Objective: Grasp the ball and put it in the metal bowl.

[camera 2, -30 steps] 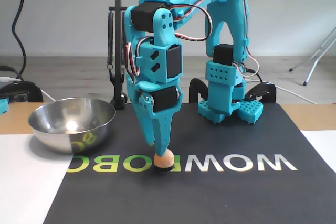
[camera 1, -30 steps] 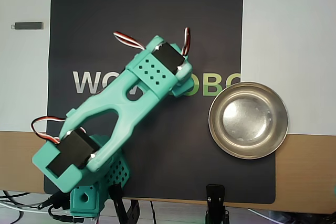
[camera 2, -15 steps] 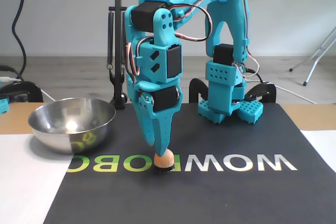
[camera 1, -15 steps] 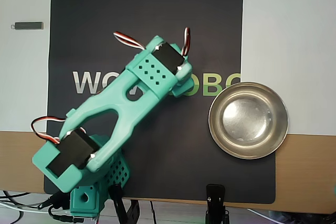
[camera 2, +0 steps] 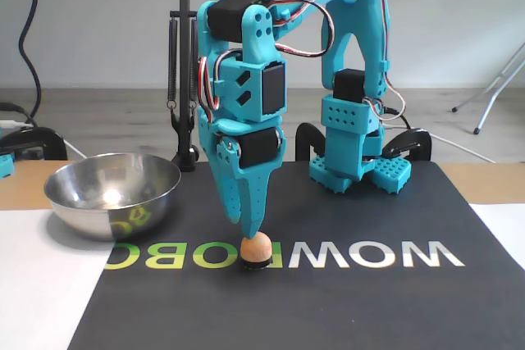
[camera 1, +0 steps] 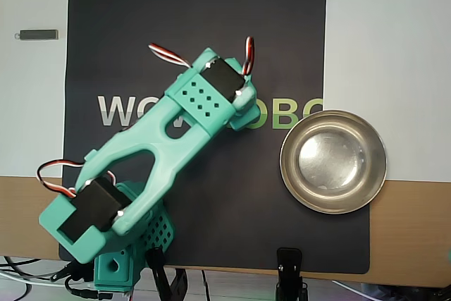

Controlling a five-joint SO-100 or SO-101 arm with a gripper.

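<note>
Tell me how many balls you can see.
1. The ball sits on the black mat under the pincer; the arm hides it in the overhead view.

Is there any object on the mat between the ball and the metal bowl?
No. In the fixed view only bare black mat lies between the ball and the metal bowl.

In the fixed view the ball (camera 2: 257, 247) lies on the mat (camera 2: 344, 301), on the printed letters, and the claw (camera 2: 253, 230) stands directly above it. The metal bowl (camera 2: 112, 194) is to the left of the ball, at the mat's edge. In the overhead view the metal bowl (camera 1: 333, 161) lies right of the arm (camera 1: 165, 144), and the arm hides the ball.
</note>
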